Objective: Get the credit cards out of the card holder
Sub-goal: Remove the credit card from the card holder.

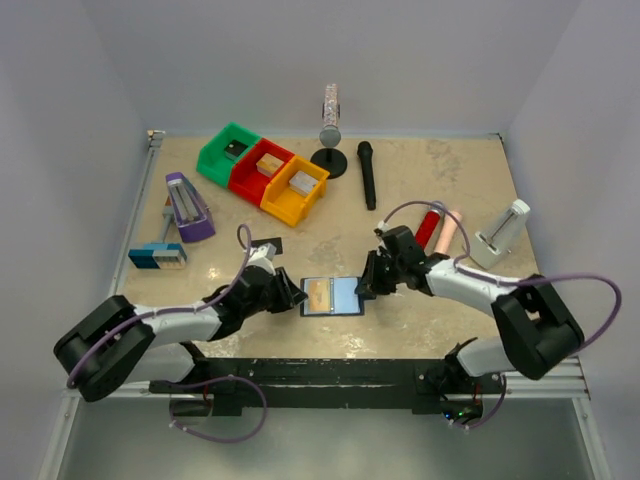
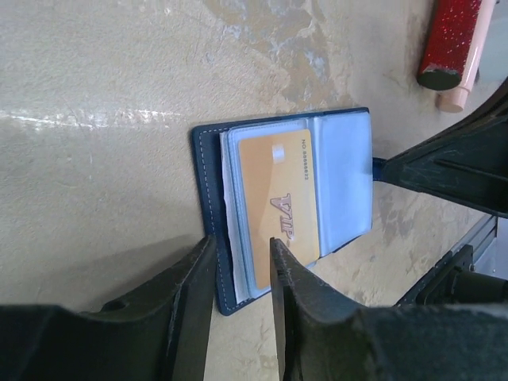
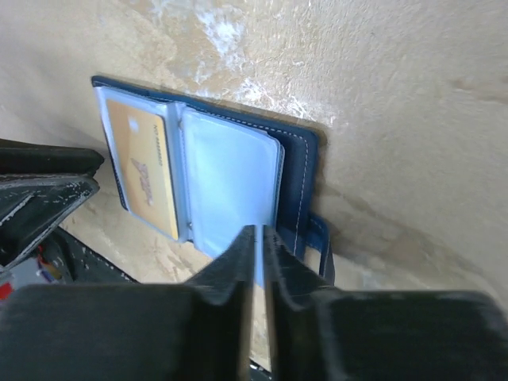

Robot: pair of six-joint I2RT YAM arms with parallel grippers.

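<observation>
Dark blue leather: the wallet lies open and flat on the table, near the front edge, between the two arms, pockets up. The gold card sits in the left clear pocket, under plastic. The right pocket is pale blue-grey; whether a card is in it, cannot tell. A black card lies on the table apart from the wallet, just behind the left forearm. Judged already out.

Left gripper: jaws narrow with a gap showing, fingertips over the wallet's outer left edge. Contact not certain. Right gripper: jaws closed to a hairline slit, tips over one edge of the pale pocket, beside the snap tab. Whether anything thin is nipped there, cannot tell.

Step, as I read it: one card out, gold card next, grey one unaccounted for.

Next move calls for one gripper to pin the wallet. The other must find the card's bare edge at the pocket mouth and draw along the pocket, not upward. Thin card, slick plastic. The wallet looks light and will likely slide or fold if not pinned.

Around: red tube and pink tube just behind the right gripper. Black mic farther back. Bins at back left, well apart.

In the way: chiefly the grippers themselves, crowding the wallet from both sides. The black card lies near enough to the left arm to be swept.
</observation>
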